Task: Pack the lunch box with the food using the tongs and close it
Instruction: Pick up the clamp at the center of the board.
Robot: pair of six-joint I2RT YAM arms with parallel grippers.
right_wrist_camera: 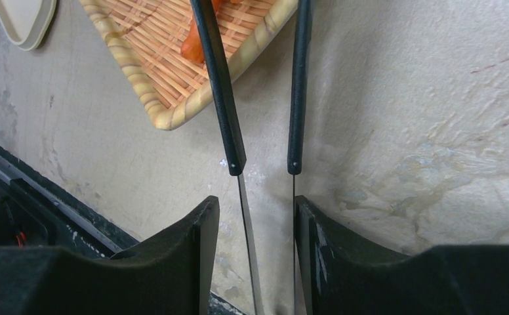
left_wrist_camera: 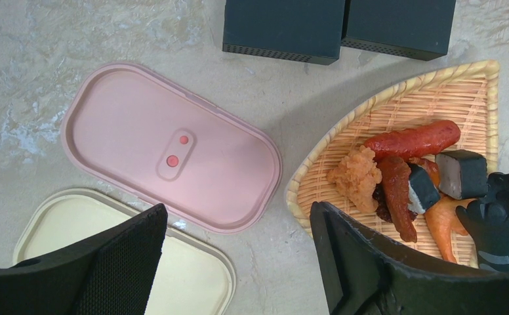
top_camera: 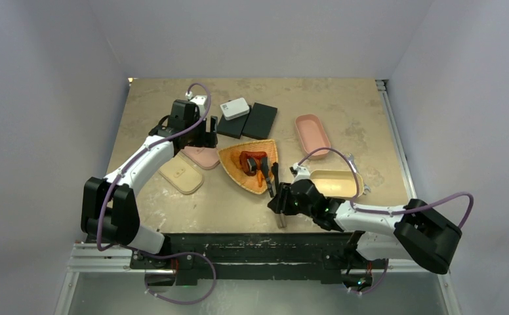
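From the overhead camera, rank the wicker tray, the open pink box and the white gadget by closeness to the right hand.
1. Wicker tray, just beyond the right hand.
2. Open pink box, back right.
3. White gadget, far back, by the black boxes.

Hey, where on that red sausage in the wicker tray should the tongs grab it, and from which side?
Pinch the red sausage across its middle, coming straight down from above. It lies flat and long at the pile's edge, with bare wicker tray along one side, so there is probably room there.
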